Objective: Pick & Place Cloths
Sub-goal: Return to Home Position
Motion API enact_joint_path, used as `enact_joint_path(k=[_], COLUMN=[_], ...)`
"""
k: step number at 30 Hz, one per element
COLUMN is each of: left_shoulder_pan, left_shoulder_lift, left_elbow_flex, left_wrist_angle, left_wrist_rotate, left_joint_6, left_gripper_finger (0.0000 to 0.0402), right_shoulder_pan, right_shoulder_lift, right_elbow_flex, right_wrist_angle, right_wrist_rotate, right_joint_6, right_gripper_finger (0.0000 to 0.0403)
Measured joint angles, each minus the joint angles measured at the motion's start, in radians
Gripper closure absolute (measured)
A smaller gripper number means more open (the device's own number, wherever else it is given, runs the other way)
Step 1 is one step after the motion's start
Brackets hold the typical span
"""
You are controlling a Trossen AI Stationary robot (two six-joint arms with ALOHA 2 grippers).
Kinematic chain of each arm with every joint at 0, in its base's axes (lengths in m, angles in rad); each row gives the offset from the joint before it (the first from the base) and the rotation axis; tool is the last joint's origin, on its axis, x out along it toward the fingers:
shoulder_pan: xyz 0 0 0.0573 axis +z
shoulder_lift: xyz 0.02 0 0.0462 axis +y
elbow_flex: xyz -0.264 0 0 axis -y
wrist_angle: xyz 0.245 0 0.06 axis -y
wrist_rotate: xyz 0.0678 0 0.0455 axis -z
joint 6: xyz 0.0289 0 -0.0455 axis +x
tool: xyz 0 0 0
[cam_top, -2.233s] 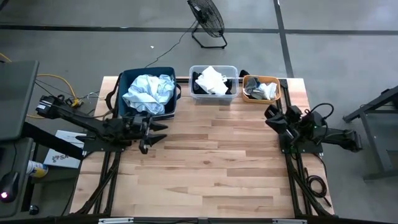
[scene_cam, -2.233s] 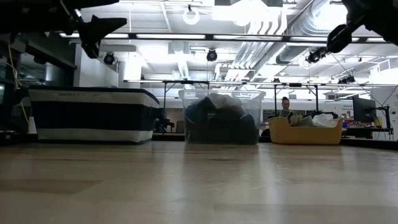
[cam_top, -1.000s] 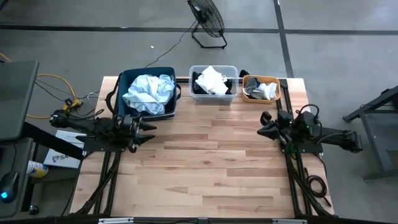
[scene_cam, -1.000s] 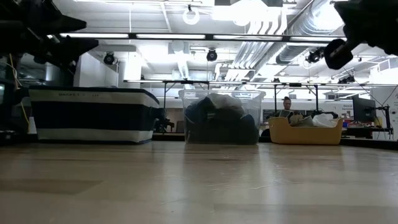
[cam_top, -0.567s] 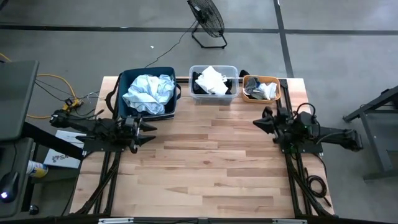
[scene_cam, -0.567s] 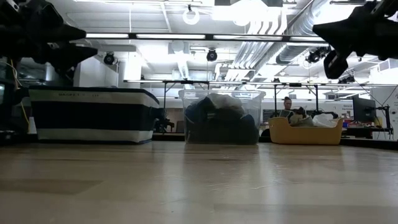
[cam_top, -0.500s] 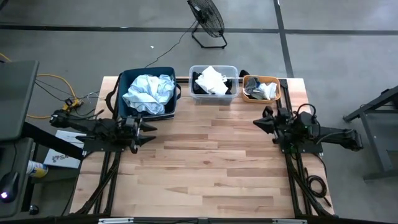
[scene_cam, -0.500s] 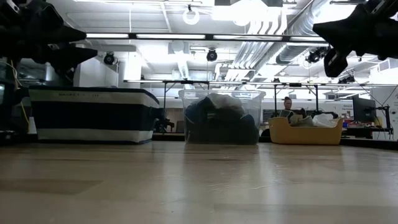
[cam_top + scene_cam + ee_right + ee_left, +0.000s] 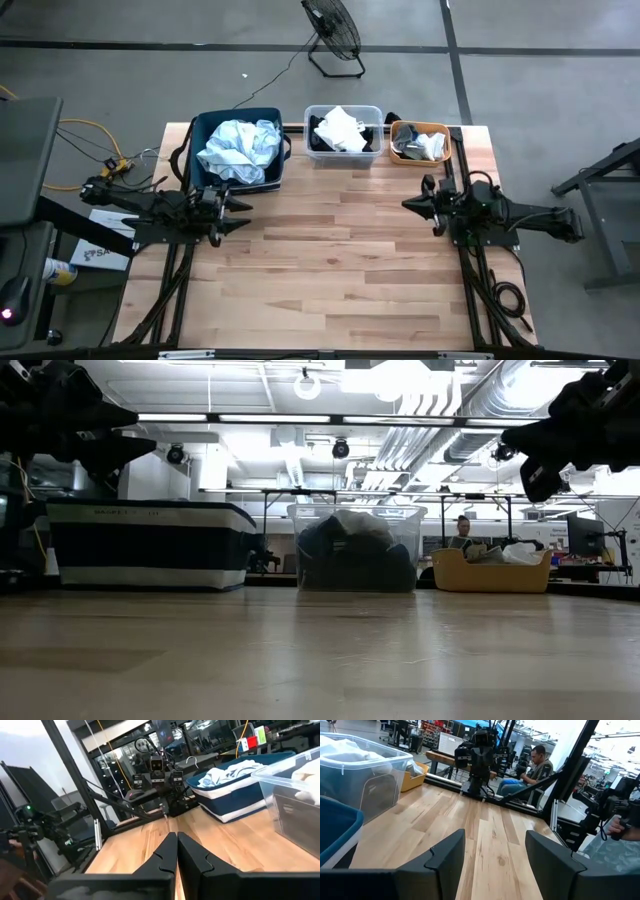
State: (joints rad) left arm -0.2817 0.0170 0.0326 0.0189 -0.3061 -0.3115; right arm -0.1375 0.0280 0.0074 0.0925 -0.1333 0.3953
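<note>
Three containers stand in a row along the far edge of the table (image 9: 340,280), and the clear tub (image 9: 343,108) in the middle is the mark for everything else. The cloths (image 9: 238,148) lie in all three: a pale blue heap fills the navy bin (image 9: 200,125) just beside the clear tub on the left arm's side; white pieces over black ones sit inside the clear tub itself; small grey and white pieces lie in the orange tub (image 9: 420,124) just beside it on the right arm's side.

The left gripper (image 9: 238,207) hangs above the wood on the robot's side of the clear tub, near the navy bin's front corner; its fingers stand apart, with bare boards showing between them in the left wrist view. The right gripper (image 9: 408,204) hangs on the robot's side of the clear tub too, toward the orange tub; its fingers are pressed together with nothing between them.

A fan (image 9: 335,30) stands on the floor beyond the clear tub; a seated person (image 9: 537,762) shows past the table in the left wrist view.
</note>
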Motion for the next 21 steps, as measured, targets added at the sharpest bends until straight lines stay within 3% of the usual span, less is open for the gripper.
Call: enact_joint_path(k=[21], left_shoulder_pan=[0.000], left_shoulder_lift=[0.000], left_elbow_flex=[0.000], left_wrist_angle=[-0.004], left_wrist_rotate=[0.000], left_joint_6=[0.000], left_gripper_finger=[0.0197], right_shoulder_pan=[0.000], right_shoulder_lift=[0.000], right_elbow_flex=[0.000], right_wrist_angle=[-0.015], right_wrist_rotate=[0.001], right_joint_6=[-0.030], right_gripper_finger=[0.0399])
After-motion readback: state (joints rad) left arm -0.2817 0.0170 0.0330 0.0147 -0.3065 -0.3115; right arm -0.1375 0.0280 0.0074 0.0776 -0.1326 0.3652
